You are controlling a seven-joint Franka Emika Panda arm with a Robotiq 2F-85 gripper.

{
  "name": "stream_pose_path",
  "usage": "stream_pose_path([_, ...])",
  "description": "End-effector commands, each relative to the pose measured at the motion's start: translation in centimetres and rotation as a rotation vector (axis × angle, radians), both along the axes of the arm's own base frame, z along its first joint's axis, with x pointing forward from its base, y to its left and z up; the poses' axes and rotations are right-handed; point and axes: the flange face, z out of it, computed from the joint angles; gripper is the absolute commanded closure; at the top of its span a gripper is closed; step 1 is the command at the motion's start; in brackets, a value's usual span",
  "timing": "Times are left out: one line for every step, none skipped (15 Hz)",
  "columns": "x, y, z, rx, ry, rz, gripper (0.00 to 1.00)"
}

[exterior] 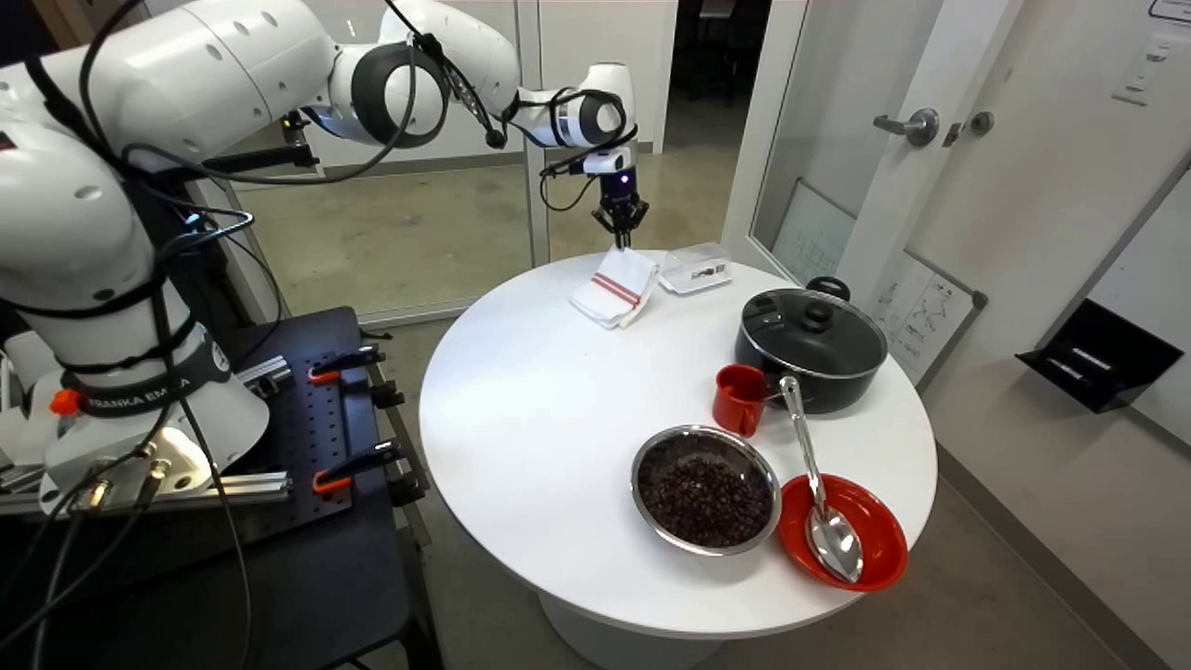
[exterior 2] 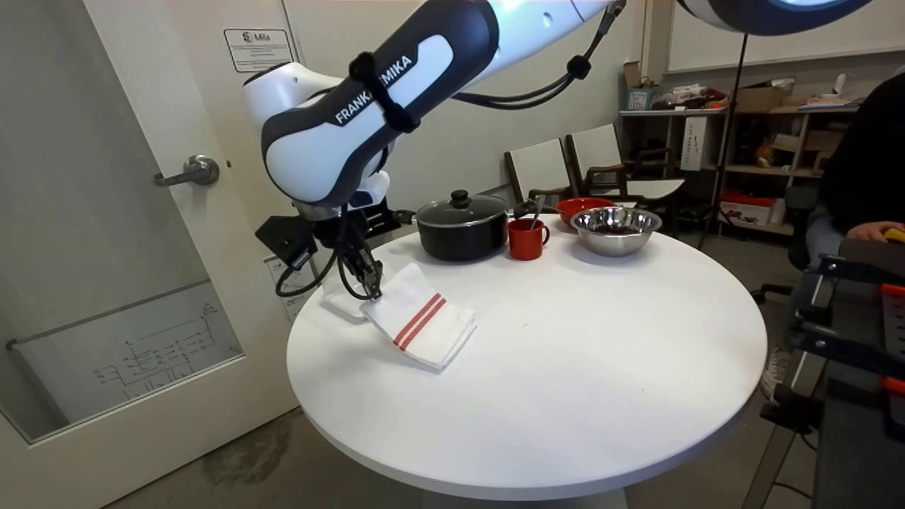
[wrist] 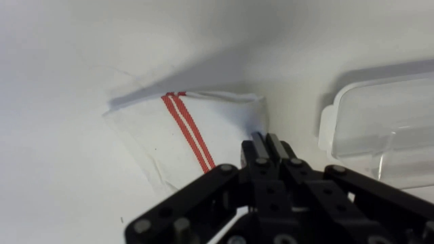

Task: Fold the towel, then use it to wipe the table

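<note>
The towel (exterior: 609, 302), white with a double red stripe, lies folded near the far edge of the round white table (exterior: 549, 400). One side of the towel (exterior 2: 424, 318) is raised off the surface, and the other side rests on the table. In both exterior views my gripper (exterior 2: 373, 291) points down at that raised side. The wrist view has the gripper (wrist: 265, 135) with its fingers almost together at the towel's (wrist: 220, 125) edge, shut on the cloth. A shadow spreads beside the lifted part. The cloth between the fingertips is mostly hidden.
Beside the towel sits a clear plastic container (wrist: 390, 125), close to the gripper. A black lidded pot (exterior: 814, 349), a red mug (exterior: 735, 400), a steel bowl (exterior 2: 615, 244) of dark beans and a red bowl (exterior: 879, 530) holding a spoon (exterior: 836, 544) stand along one side of the table.
</note>
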Motion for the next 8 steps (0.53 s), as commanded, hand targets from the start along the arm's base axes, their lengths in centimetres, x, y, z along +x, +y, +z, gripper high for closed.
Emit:
stream_pose_path([0.1,-0.4,1.0,0.106,0.025,-0.041,0.99])
stream_pose_path([0.2,-0.7,1.0,0.141,0.040,-0.053,0.99])
stream_pose_path([0.2,-1.0,1.0,0.179,0.063,-0.062,0.99])
stream_pose_path([0.2,-1.3,0.9,0.215,0.087,-0.072,0.99])
stream_pose_path([0.3,-1.7,0.9,0.247,0.101,-0.081,0.99])
stream_pose_path([0.3,-2.1,0.8,0.274,0.111,-0.088,0.99])
stream_pose_path([0.3,-2.4,0.7,0.294,0.120,-0.081,0.99])
stream_pose_path([0.3,-2.6,0.4,0.292,0.121,-0.078,0.99])
